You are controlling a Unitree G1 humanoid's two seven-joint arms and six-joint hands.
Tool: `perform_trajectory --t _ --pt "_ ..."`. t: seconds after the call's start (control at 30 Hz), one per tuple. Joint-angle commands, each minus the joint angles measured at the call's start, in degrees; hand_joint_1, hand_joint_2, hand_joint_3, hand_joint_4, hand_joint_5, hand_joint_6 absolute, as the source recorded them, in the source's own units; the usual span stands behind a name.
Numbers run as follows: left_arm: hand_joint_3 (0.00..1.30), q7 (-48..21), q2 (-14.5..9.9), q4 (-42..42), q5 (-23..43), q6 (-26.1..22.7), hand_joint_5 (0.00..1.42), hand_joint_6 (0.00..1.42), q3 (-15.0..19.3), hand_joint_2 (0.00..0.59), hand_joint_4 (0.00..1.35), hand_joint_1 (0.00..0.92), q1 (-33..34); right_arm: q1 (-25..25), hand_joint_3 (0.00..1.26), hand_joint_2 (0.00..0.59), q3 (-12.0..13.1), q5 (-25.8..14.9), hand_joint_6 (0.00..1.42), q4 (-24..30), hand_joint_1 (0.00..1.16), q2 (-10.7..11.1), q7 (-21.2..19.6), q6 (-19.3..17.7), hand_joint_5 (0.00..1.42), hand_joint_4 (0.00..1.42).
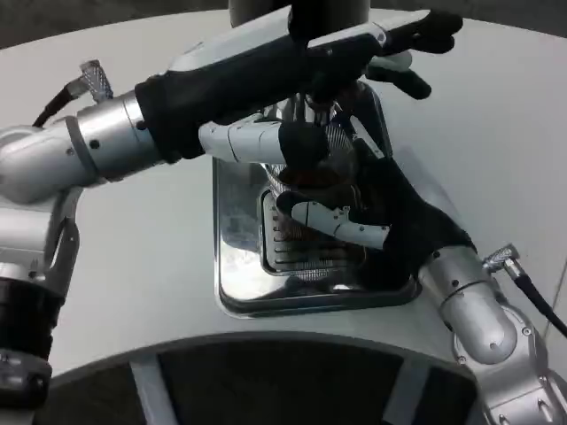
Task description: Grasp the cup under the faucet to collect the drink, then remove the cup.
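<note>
A clear cup (pixel 312 180) with dark brown drink in it stands on the slotted grate of the silver drip tray (pixel 237 297), under the faucet (pixel 326 113). My right hand (pixel 390 217) reaches in from the lower right and is open at the cup's side, its white fingers (pixel 332 220) stretched across the front. My left arm crosses from the left, and my left hand (pixel 354 49) lies over the top of the dispenser, fingers (pixel 423 31) stretched out to the right and the thumb (pixel 252 142) low beside the cup's rim. The faucet is mostly hidden by that hand.
The dispenser's dark column (pixel 266 11) rises at the back edge of the tray. The round white table (pixel 133 274) spreads left and right of the tray. A dark base shows beneath the table's front edge (pixel 266 350).
</note>
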State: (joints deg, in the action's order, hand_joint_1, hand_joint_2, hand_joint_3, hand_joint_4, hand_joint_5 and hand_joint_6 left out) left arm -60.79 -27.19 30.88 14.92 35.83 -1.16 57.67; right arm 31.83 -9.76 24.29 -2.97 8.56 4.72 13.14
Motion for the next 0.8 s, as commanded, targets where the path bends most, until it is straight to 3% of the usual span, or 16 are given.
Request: perform_trajectory --t 0.03,0.7,0.8 --pt "0.06 -1.1 -1.2 1.1 -2.2 -0.5 0.20 0.04 -1.2 0.003 0.06 0.000 -2.2 0.4 0.00 0.144 -0.5 -0.5 0.00 -1.3 0.48 -0.7 -0.7 -0.3 0.00 0.00" --pt "0.07 -0.9 -1.2 1.0 -2.0 -0.6 0.20 0.04 -1.1 0.003 0.07 0.000 -2.0 0.5 0.00 0.160 -0.8 -0.2 0.00 -2.4 0.51 -1.2 -2.1 -0.9 0.00 0.00" --pt "0.07 -0.9 -1.0 0.6 -0.8 -2.7 0.21 0.05 -0.7 0.003 0.07 0.000 -2.1 0.6 0.00 0.164 -1.0 0.0 0.00 -2.1 0.54 -1.3 -2.2 -0.4 0.00 0.00"
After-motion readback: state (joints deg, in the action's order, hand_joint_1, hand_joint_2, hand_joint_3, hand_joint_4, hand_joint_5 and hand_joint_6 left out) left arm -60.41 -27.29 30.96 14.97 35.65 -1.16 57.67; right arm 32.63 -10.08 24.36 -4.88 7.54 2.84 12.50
